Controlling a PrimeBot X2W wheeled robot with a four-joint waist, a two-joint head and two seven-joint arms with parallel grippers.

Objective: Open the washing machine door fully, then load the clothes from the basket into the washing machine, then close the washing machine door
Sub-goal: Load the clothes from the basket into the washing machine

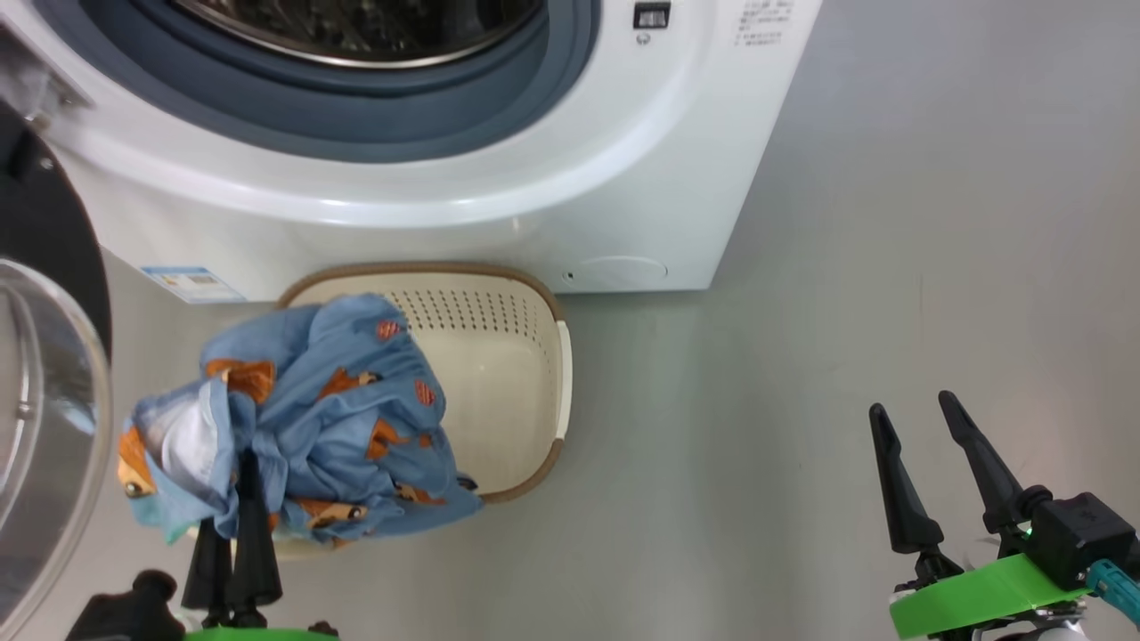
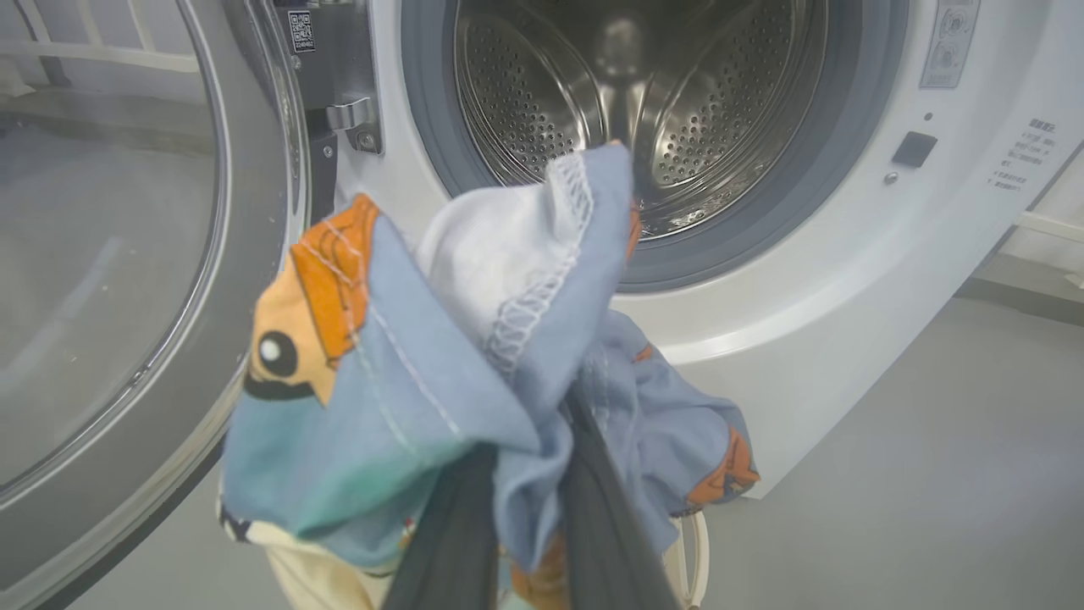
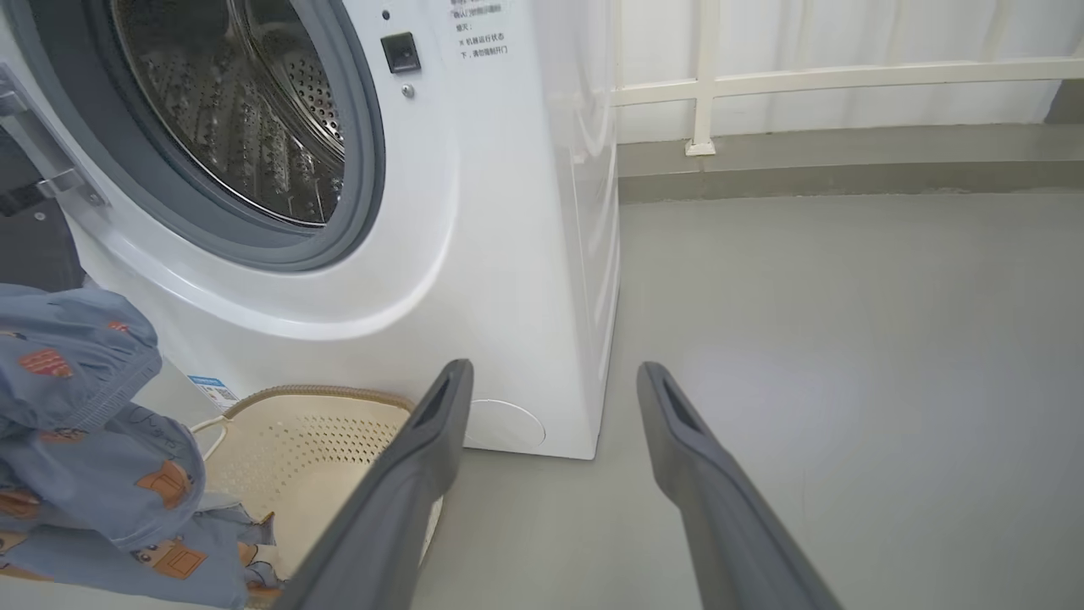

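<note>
1. The left hand [image 1: 240, 476], at the lower left of the head view, is clamped on a fold of the clothes [image 1: 338, 401]. Its two dark fingers disappear into the blue patterned fabric.
2. The bundle hangs from that pinch over the left end of the basket [image 1: 563, 374], which sits on the floor against the front of the washing machine [image 1: 534, 205]. I cannot tell whether its lower edge touches the basket.
3. The fabric looks light, soft and limp. It drapes over the fingers and trails loose ends, so it will likely sag and swing rather than hold a shape.
4. A pinch through a thick bunch, as here, seems safer than one on a single hem, which could slip out.
5. Trailing ends may snag on the grey rubber ring [image 2: 864, 85] around the drum mouth.
6. The washing machine door [image 1: 44, 401] stands swung open at the left edge of the head view.
7. The right hand [image 1: 912, 405], at the lower right, is spread wide and holds nothing.
</note>
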